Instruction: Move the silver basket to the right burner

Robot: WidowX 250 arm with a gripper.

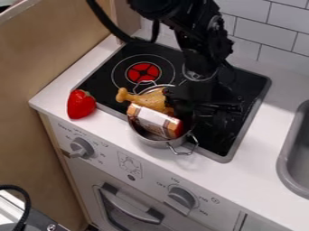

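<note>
Clearly, the basket (154,141) is at the middle of the stove (95,86), toward its front edge, with its near wall reaching over the metal rim. It is a round silver pot with two wire handles, one pointing to the back left and the other to the front right. Inside lie a drumstick (145,99), its knob end poking out past the left wall, and just in front of it a packet (155,120) with a pale printed wrap and orange ends, lying at a slant.

The black arm (196,45) comes in from the top edge, and the gripper (192,113) hangs at the right side of the basket, over part of it. I cannot tell whether the jaws are apart or together, or whether they have hold of the basket.

The left burner (143,72) shows a red disc within pale rings, behind and to the left of the basket. The right side of the stove is partly hidden by the arm and gripper.

A red toy (80,104) with a green top rests at the left front corner of the stove, on the white table (111,130). At the right edge is a grey sink (294,178). Below the table are two knobs (82,148) and an oven handle (129,205). White tiles (265,28) line the wall behind.
</note>
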